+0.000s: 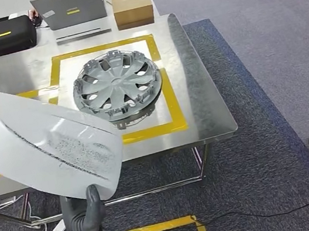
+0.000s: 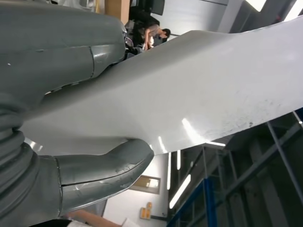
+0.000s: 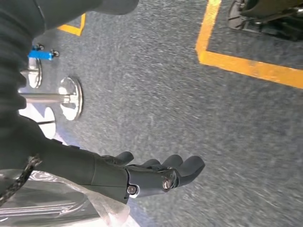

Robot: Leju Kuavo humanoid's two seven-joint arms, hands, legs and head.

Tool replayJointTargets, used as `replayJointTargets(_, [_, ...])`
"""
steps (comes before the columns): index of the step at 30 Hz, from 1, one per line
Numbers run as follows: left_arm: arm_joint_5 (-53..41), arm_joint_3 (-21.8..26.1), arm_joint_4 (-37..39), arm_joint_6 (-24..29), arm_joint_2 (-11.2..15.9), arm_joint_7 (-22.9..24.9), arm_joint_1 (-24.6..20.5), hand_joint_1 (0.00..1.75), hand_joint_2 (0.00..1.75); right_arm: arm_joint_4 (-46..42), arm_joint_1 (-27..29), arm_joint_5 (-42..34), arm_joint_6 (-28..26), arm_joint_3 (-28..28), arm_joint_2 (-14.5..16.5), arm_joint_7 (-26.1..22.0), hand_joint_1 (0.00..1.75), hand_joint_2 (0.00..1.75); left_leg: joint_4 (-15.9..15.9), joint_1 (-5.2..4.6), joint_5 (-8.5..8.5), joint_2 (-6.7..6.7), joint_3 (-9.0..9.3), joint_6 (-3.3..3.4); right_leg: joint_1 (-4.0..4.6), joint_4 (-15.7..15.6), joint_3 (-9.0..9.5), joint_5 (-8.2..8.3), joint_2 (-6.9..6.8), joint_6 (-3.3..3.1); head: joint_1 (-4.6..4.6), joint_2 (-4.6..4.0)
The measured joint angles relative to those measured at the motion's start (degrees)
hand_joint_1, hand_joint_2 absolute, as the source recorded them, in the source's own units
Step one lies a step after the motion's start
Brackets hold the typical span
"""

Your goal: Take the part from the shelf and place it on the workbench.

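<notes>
Head view: steel counter (image 1: pixel 201 84) ahead, marked with yellow tape, bearing a grey hubcap (image 1: pixel 116 86). White curved panel (image 1: pixel 45 142) raised over the counter's near left edge, clamped at its lower rim by the left hand (image 1: pixel 85 213), thumb (image 2: pixel 107 172) beneath, fingers (image 2: pixel 64 52) above. Right hand (image 3: pixel 150 177) hanging over carpet, fingers apart, holding nothing.

Metal workbench (image 1: pixel 205 107) w/ yellow tape square (image 1: pixel 177 125); hubcap (image 1: pixel 116 86) lies inside it.
</notes>
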Motion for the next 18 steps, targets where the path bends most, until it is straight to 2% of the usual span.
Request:
replayJointTargets(1, [0.02,0.01,0.03,0.14,0.10,0.18,0.05,1.75,1.75,0.00,0.06,-0.07,-0.01,-0.01,0.00,0.02,0.00,1.75,3.04,0.13,-0.27,0.00,-2.57,-0.20,-0.01,0.02,0.86,-0.59,0.04,0.10,0.02,0.00])
replayJointTargets(2, [0.08,0.03,0.07,0.38,0.18,0.45,0.09,1.75,1.75,0.00,0.14,-0.16,-0.01,-0.01,0.00,0.04,0.00,1.75,4.29,0.20,0.58,0.01,-4.37,-0.26,-0.02,0.03,1.80,-1.20,0.12,0.21,0.01,0.00])
replayJointTargets(3, [0.16,0.06,0.10,0.77,0.22,0.77,0.12,1.75,1.75,0.00,0.19,-0.26,-0.02,-0.02,0.00,0.08,0.00,1.75,3.35,0.23,2.77,0.01,-5.15,-0.20,-0.02,0.03,2.86,-1.94,0.26,0.31,0.01,0.00])
replayJointTargets(5, [0.32,0.14,0.15,1.66,0.22,1.19,0.21,1.75,1.75,0.01,0.27,-0.39,-0.03,-0.03,0.03,0.16,0.00,1.75,-2.61,0.14,8.97,-0.02,-4.55,0.33,-0.03,-0.03,4.84,-3.69,0.61,0.57,0.03,0.00])
replayJointTargets(6, [0.35,0.17,0.20,2.01,0.21,1.29,0.29,1.75,1.75,0.02,0.27,-0.45,-0.04,-0.03,0.04,0.19,0.00,1.75,-5.19,-0.04,11.13,-0.05,-3.96,0.72,0.04,-0.03,5.49,-4.58,0.77,0.88,0.07,-0.01])
replayJointTargets(7, [0.38,0.21,0.25,2.24,0.18,1.36,0.38,1.75,1.75,0.03,0.26,-0.49,-0.05,-0.03,0.06,0.21,0.00,1.75,-6.91,-0.24,11.80,-0.06,-3.42,1.16,0.04,-0.09,5.84,-5.29,0.80,1.29,0.05,0.00])
replayJointTargets(9, [0.51,0.31,0.31,2.55,0.01,1.49,0.52,1.75,1.75,0.05,0.06,-0.57,-0.08,-0.03,0.08,0.25,0.00,1.75,-7.55,-0.65,10.69,-0.15,-2.90,2.02,-0.01,-0.70,6.22,-6.06,0.67,2.20,0.04,0.02])
replayJointTargets(11, [0.78,0.40,0.28,2.80,-0.28,1.55,0.56,1.75,1.75,0.02,-0.24,-0.66,-0.10,-0.04,0.09,0.32,0.00,1.75,-8.42,-0.53,9.86,-0.27,-2.20,2.71,-0.14,-1.40,6.90,-6.60,0.45,2.87,0.08,0.03])
replayJointTargets(12, [0.94,0.44,0.26,2.92,-0.40,1.59,0.53,1.75,1.75,0.01,-0.40,-0.70,-0.11,-0.03,0.09,0.35,0.00,1.75,-8.99,-0.39,9.67,-0.27,-1.71,2.99,-0.13,-0.55,6.62,-7.23,0.39,3.10,0.19,0.03])
replayJointTargets(13, [1.10,0.44,0.25,3.04,-0.49,1.62,0.52,1.75,1.75,0.00,-0.51,-0.74,-0.11,-0.03,0.09,0.38,0.00,1.75,-9.53,-0.23,9.50,-0.22,-1.20,3.20,-0.13,1.68,5.44,-8.28,0.36,3.29,0.34,0.03])
replayJointTargets(14, [1.29,0.45,0.25,3.17,-0.54,1.66,0.50,1.75,1.75,0.00,-0.56,-0.78,-0.10,-0.03,0.09,0.39,0.00,1.75,-9.80,-0.19,9.27,-0.15,-0.83,3.37,-0.13,5.37,3.16,-9.59,0.34,3.42,0.51,0.02])
replayJointTargets(15, [1.49,0.46,0.25,3.29,-0.54,1.67,0.50,1.75,1.75,0.00,-0.54,-0.80,-0.09,-0.02,0.09,0.39,0.00,1.75,-9.92,-0.19,8.99,-0.10,-0.56,3.52,-0.12,9.68,0.17,-10.90,0.34,3.54,0.58,0.02])
replayJointTargets(16, [1.79,0.48,0.25,3.37,-0.54,1.67,0.53,1.75,1.75,0.00,-0.46,-0.81,-0.07,-0.02,0.09,0.39,0.00,1.75,-9.95,-0.21,8.70,-0.09,-0.28,3.59,-0.13,13.42,-2.75,-11.54,0.34,3.64,0.61,0.02])
replayJointTargets(17, [2.15,0.50,0.25,3.41,-0.54,1.68,0.56,1.75,1.75,0.00,-0.32,-0.84,-0.04,-0.03,0.08,0.39,0.00,1.75,-9.95,-0.22,8.38,-0.15,0.08,3.60,-0.13,15.50,-5.00,-11.00,0.35,3.69,0.61,0.02])
replayJointTargets(18, [2.47,0.54,0.25,3.42,-0.54,1.69,0.59,1.75,1.75,0.00,-0.19,-0.85,-0.02,-0.04,0.07,0.40,0.00,1.75,-9.95,-0.23,8.06,-0.25,0.54,3.56,-0.12,15.30,-6.17,-9.14,0.34,3.66,0.64,0.02])
